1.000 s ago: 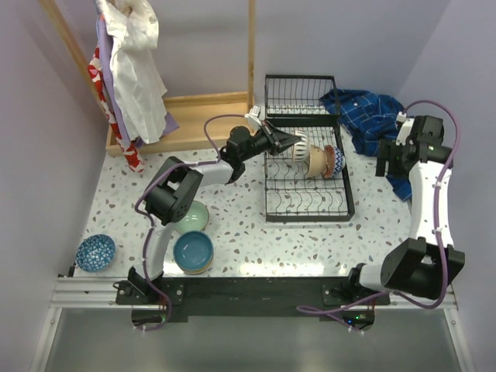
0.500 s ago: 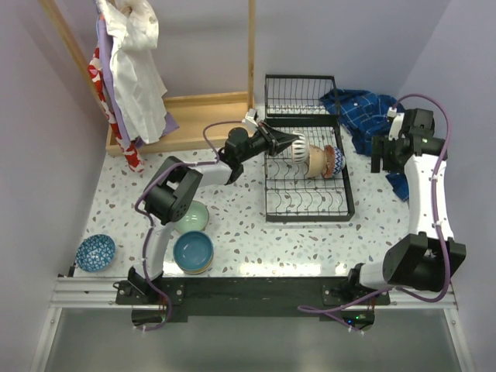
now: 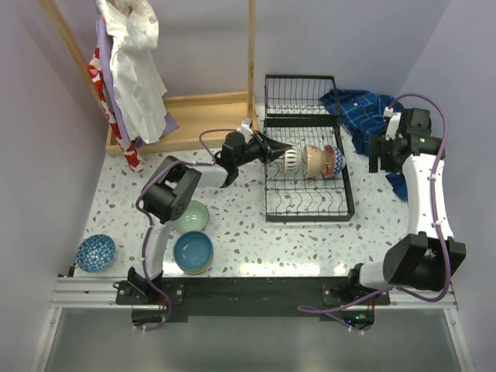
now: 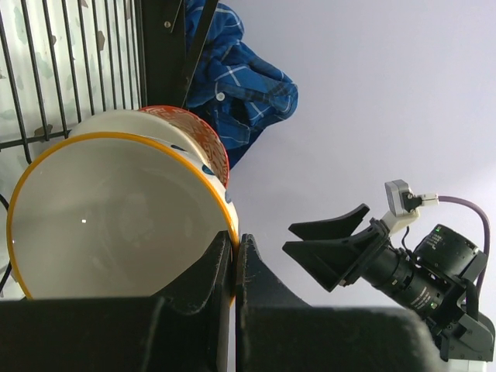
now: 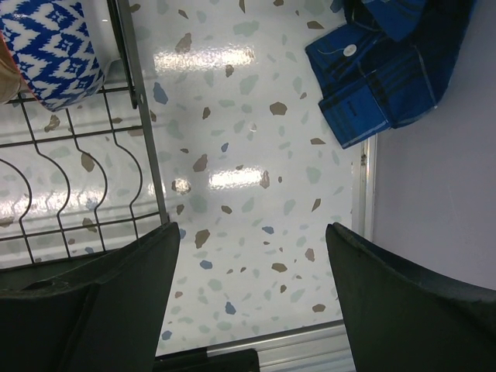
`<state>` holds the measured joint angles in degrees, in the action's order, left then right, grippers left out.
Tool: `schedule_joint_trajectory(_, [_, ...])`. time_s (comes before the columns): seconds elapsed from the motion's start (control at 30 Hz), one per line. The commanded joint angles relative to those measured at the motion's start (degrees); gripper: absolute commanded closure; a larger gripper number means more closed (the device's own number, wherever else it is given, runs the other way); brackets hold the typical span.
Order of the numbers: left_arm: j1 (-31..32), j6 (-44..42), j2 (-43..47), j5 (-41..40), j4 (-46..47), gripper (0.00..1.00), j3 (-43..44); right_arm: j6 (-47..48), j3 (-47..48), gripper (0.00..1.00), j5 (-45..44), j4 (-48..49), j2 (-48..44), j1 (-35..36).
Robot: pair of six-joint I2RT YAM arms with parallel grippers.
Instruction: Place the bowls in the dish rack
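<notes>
**Left gripper pinching a bowl at the rack, with three bowls left on the table**

Left gripper [image 4: 234,242] is clamped on the rim of the yellow-rimmed bowl [image 4: 116,209], one finger inside the lip and one outside. The bowl stands on edge, its cream inside facing the wrist camera, at the left end of the row in the dish rack [image 3: 349,194]. Whether it already sits between the prongs cannot be told.

Just behind it is a cream bowl, then the red-orange patterned bowl [image 4: 194,124], also on edge. The right wrist view shows a blue-and-white bowl [image 5: 50,46] at the rack's far side, so the rack holds at least two bowls besides the held one.

Right gripper [image 5: 252,232] hangs with its fingers spread wide and nothing between them, over the bare table [image 5: 248,139] between the rack and a checked cloth [image 5: 387,62].

By my reckoning the job is roughly half done – a pale green bowl [image 3: 191,217], a teal bowl [image 3: 193,252] and a dark blue speckled bowl [image 3: 95,253] sit upright on the table near the left arm's base, well apart from the rack
</notes>
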<state>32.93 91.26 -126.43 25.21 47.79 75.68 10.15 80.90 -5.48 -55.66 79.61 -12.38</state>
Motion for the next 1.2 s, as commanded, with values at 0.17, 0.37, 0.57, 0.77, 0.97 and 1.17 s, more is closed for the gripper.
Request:
schedule_joint_trajectory(0.17, [1.79, 0.05, -4.17, 0.37, 6.35, 1.0, 6.67, 0.92, 1.1, 0.2, -0.94, 0.55, 0.8, 0.6])
schedule_joint_trajectory(0.37, [2.49, 1.29, -7.16, -0.43, 7.75, 1.0, 8.96, 1.1, 0.66, 0.2, -1.29, 0.29, 1.07, 0.87])
schedule_joint_trajectory(0.57, [2.4, 1.64, -8.74, -0.78, 7.14, 1.0, 8.96, 1.19, 0.39, 0.2, -1.38, 0.46, 1.68, 1.39])
schedule_joint_trajectory(0.77, [1.61, 1.99, -5.67, -0.08, 8.2, 1.0, 3.17, 1.1, 0.57, 0.2, -1.21, 1.08, 2.04, 1.75])
schedule_joint_trajectory(0.97, [1.35, 2.52, -5.14, 0.54, 6.88, 1.0, 1.66, 0.75, -0.66, 0.2, -0.85, 2.31, 1.77, 2.01])
schedule_joint_trajectory(1.17, [1.26, 0.33, -3.13, 1.24, 6.88, 0.71, 1.14, 0.75, -0.22, 0.2, -0.41, 2.13, 1.42, 2.01])
